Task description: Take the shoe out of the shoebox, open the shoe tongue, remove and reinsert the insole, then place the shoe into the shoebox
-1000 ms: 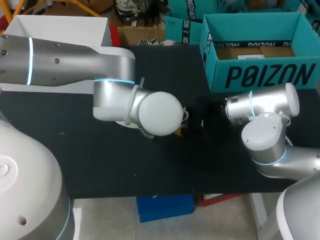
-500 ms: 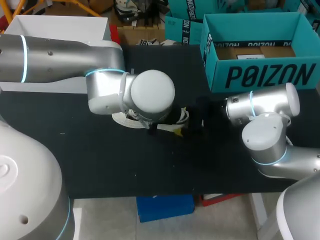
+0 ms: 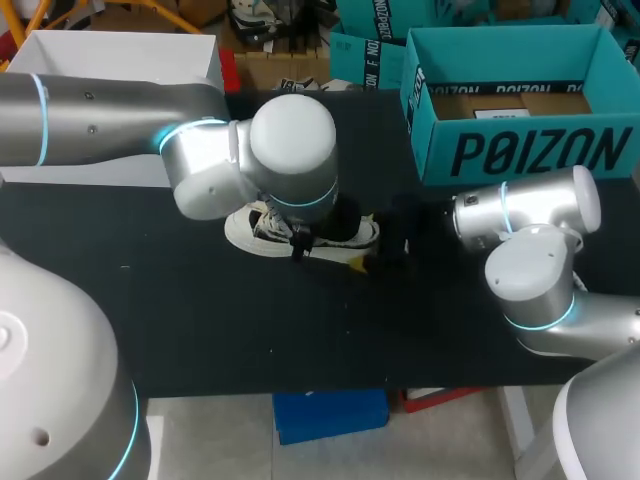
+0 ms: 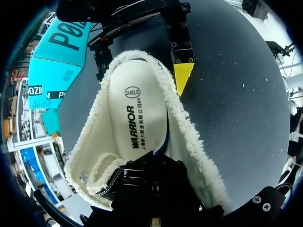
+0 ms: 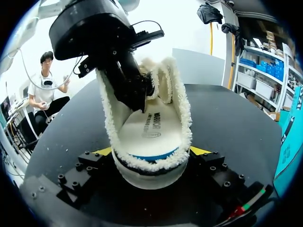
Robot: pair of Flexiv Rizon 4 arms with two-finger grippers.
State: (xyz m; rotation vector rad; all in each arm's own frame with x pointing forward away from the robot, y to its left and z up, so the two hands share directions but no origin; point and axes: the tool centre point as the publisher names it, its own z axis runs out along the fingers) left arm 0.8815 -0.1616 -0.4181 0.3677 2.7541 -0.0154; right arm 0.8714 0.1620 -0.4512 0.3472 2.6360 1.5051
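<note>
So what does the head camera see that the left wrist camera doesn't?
Only the head view shows the silver arms: the left arm leaning over the shoe and the right arm beside it. It also looks into the open top of the shoebox. Only the left wrist view looks down inside the shoe, at the insole and the fluffy lining around it. Both show the shoe, the teal shoebox and the black table.

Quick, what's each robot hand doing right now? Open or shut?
Left gripper: down inside the shoe; shut.
Right gripper: shut on the shoe.
</note>
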